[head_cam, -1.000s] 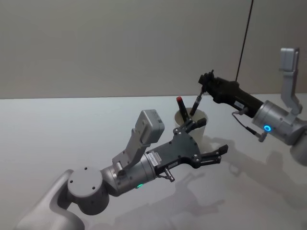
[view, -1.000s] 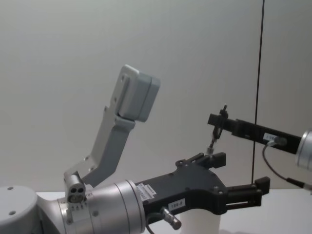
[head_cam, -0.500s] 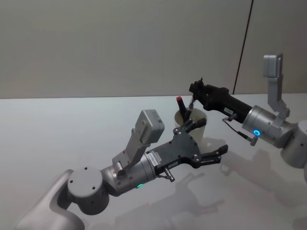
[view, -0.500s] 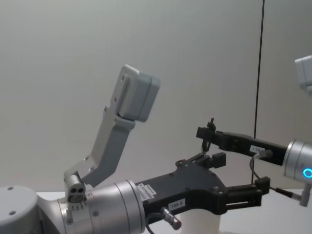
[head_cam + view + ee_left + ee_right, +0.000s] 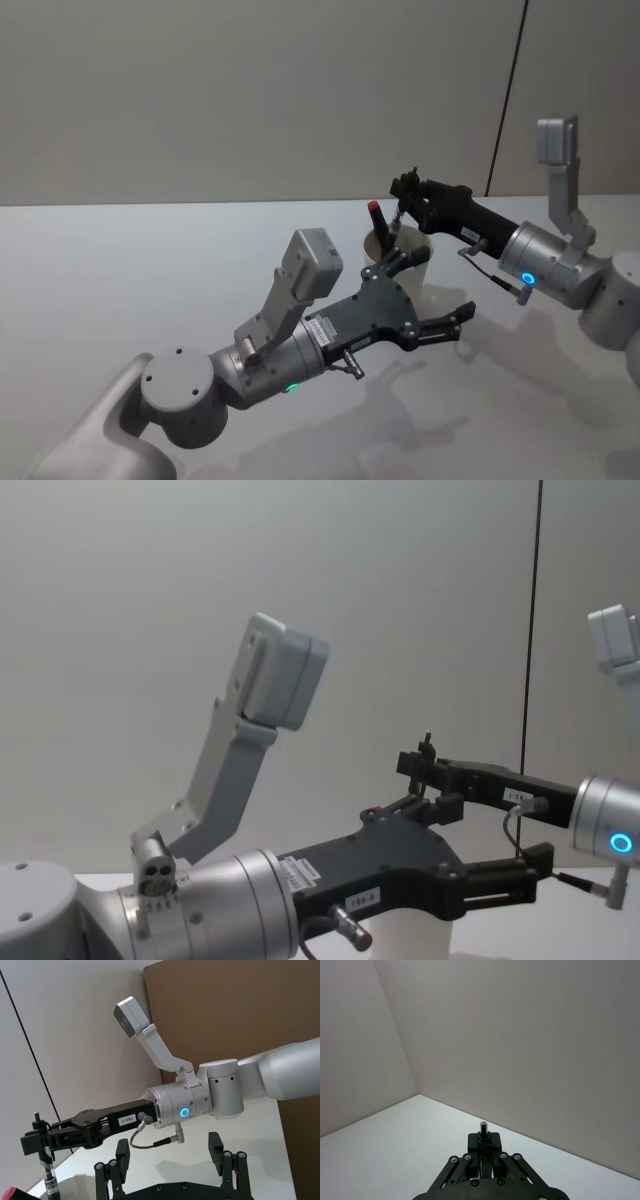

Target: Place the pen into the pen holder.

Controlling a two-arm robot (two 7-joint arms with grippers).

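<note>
The pen holder (image 5: 420, 250) is a white paper cup standing mid-table; its rim (image 5: 76, 1181) also shows in the left wrist view. My right gripper (image 5: 404, 188) reaches in from the right and is shut on the top of a thin dark pen (image 5: 394, 224). The pen hangs nearly upright with its lower end inside the cup's mouth. The same grip shows in the left wrist view as the right gripper (image 5: 36, 1135) holding the pen (image 5: 48, 1177), and in the right wrist view as the pen (image 5: 482, 1126). My left gripper (image 5: 430, 295) stands open just in front of the cup, holding nothing.
A red-capped marker (image 5: 376, 215) stands in the cup beside the pen. The pale grey table (image 5: 120, 270) stretches bare to the left and front. My left forearm and its camera block (image 5: 285, 670) take up the near side.
My right gripper has moved left and down with the pen, bringing its lower end into the cup's mouth. The left arm has not moved.
</note>
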